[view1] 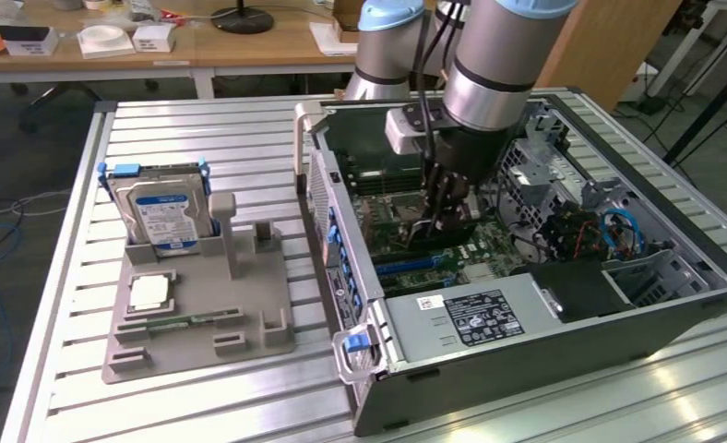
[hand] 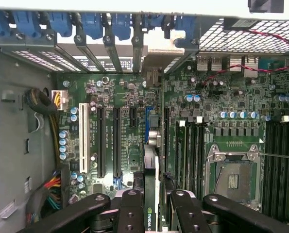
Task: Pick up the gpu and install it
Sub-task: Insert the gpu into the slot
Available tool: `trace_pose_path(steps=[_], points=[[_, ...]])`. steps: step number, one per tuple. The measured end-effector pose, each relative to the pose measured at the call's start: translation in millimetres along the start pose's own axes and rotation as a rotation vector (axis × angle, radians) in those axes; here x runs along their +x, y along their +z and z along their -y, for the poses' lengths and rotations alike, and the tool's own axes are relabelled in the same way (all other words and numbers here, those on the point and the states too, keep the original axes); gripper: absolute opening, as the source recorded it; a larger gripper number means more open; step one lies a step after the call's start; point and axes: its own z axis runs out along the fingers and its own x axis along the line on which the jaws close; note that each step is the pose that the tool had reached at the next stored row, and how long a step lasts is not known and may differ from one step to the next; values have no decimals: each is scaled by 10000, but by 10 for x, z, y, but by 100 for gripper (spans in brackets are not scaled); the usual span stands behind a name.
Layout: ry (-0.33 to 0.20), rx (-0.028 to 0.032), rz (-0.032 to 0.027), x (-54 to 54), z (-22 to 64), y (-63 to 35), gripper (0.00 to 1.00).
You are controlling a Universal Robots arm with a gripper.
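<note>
The black gripper [hand: 151, 206] has its jaws closed narrowly on the thin black gpu card [hand: 150, 179] (held edge-on above the green motherboard [hand: 125, 141]) inside the open black computer case [view1: 561, 346], which lies on the slatted metal table [view1: 191, 120] in a workshop room.

Take computer case [view1: 511, 351] as your landmark: you see it lying open on slatted table [view1: 191, 406]. Motherboard [hand: 134, 131] inside case. Gripper [view1: 441, 224] down inside case, over motherboard, clamped on gpu [hand: 151, 194]; gpu edge-on between fingers [hand: 129, 213], above expansion slots [hand: 108, 141]. Power supply [view1: 474, 318] in case's near end. Fixture tray [view1: 197, 314] on table beside case, toward exterior view's left; hard drive [view1: 160, 217] upright at tray's far end.
</note>
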Motion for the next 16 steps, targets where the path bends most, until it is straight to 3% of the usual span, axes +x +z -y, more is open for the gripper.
trace_pose_path(steps=[16], points=[[-5, 6, 1, 7, -73, 132, 26]])
